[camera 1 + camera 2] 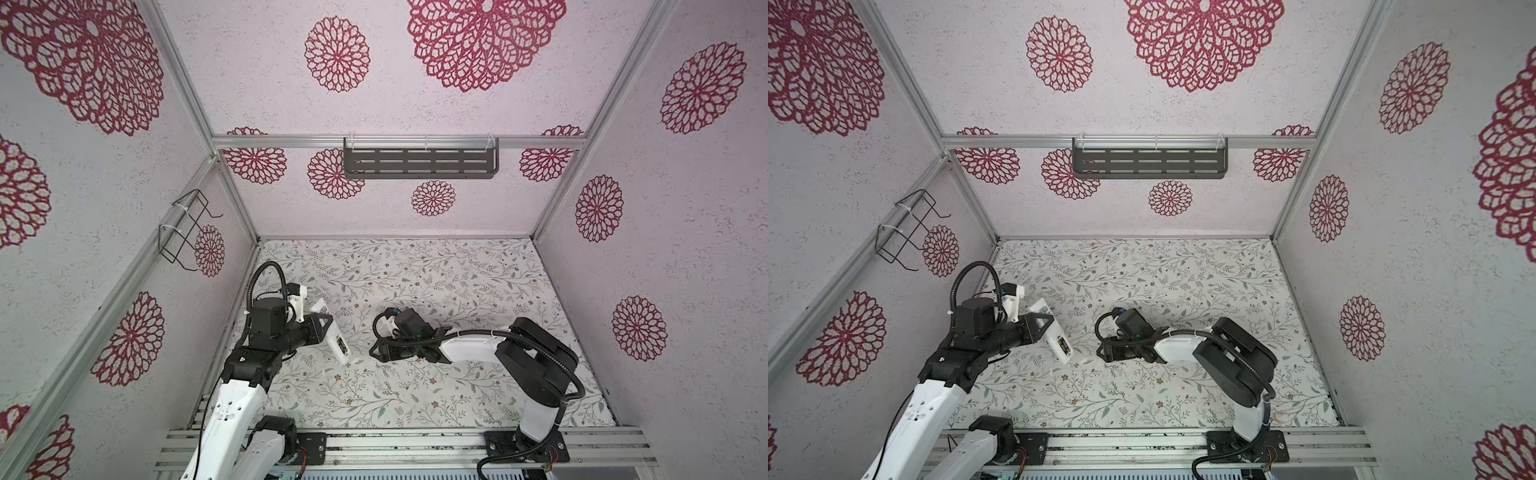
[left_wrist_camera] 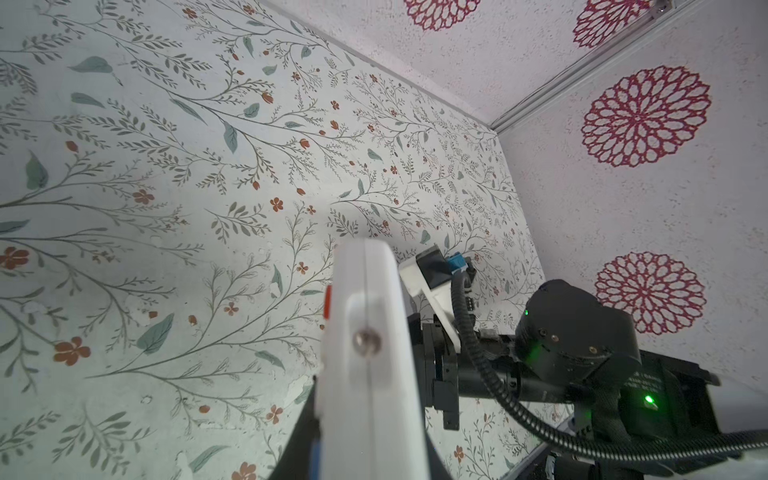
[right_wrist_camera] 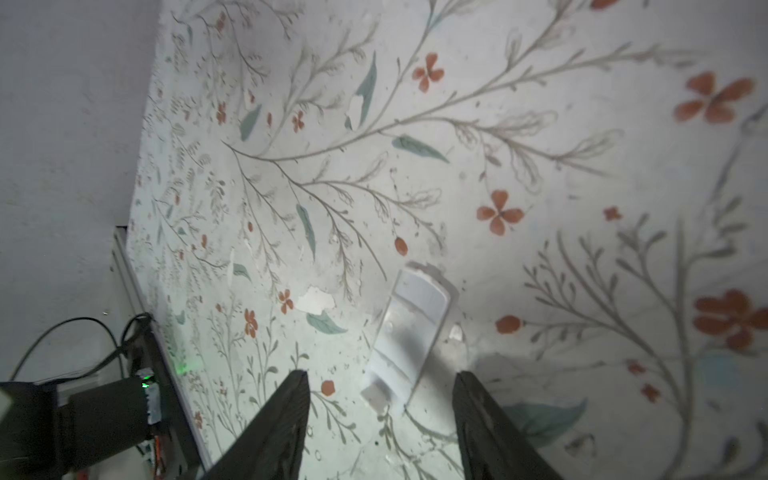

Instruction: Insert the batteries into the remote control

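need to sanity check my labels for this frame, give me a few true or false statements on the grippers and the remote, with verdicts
1. The left gripper holds the remote control. True.
2. The remote control lies flat on the table. False: the gripper holds it up, tilted.
3. The right gripper is open. True.
4. The right gripper clamps the small white piece. False: the piece lies on the table, ungripped.

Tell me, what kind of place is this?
Probably a robot test booth, not a real room: metal frame bars hold flowered panels around a table, with two robot arms bolted to a front rail.
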Tool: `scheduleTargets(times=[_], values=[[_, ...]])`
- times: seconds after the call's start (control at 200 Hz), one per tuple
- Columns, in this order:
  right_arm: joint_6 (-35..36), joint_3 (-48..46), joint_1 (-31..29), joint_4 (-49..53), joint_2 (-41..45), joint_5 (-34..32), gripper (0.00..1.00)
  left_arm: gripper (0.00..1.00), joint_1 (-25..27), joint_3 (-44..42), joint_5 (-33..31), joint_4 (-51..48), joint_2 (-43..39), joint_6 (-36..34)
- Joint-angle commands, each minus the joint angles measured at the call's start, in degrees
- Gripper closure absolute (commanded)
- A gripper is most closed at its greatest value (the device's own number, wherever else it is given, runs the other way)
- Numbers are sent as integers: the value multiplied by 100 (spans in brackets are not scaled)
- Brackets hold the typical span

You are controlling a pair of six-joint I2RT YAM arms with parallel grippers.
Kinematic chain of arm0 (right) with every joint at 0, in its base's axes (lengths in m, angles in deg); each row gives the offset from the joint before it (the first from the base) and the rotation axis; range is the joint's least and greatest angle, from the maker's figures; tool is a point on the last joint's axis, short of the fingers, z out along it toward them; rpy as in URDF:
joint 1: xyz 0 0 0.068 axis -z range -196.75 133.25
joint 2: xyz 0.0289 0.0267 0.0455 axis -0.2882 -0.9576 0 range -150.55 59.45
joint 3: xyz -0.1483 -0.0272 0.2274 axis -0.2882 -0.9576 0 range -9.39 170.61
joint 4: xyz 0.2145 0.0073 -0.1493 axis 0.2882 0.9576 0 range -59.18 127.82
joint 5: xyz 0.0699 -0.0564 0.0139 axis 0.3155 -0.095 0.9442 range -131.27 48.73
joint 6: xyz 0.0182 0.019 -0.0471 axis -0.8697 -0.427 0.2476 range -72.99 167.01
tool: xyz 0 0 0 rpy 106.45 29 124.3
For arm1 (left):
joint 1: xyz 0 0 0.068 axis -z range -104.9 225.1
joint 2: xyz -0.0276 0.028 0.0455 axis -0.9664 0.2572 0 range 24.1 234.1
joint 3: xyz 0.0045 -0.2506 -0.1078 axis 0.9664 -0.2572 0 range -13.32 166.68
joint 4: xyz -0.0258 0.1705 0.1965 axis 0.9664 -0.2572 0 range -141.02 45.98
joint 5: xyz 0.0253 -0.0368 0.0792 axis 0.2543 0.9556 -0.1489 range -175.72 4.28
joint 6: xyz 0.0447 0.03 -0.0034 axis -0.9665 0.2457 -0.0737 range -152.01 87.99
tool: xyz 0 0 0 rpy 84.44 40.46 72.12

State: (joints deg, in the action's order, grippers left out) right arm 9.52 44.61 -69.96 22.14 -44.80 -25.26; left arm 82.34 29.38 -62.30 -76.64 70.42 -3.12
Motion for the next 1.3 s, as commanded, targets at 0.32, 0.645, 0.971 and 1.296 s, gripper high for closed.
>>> scheduleTargets(times=[0.32, 0.645, 0.971, 1.296], values=[[1096, 50, -41, 1840, 847, -1335, 41, 100, 584, -497, 122, 895, 1032, 704], [1606, 45, -14, 2232, 1160, -1536, 40, 100, 826, -806, 118, 1369, 1942, 761], [1847, 148, -47, 2053, 1034, -970, 40, 100, 827, -920, -41, 1450, 2587, 829], [1807, 272, -111, 1941, 891, -857, 40, 82, 680, -1152, -521, 1417, 2724, 945]])
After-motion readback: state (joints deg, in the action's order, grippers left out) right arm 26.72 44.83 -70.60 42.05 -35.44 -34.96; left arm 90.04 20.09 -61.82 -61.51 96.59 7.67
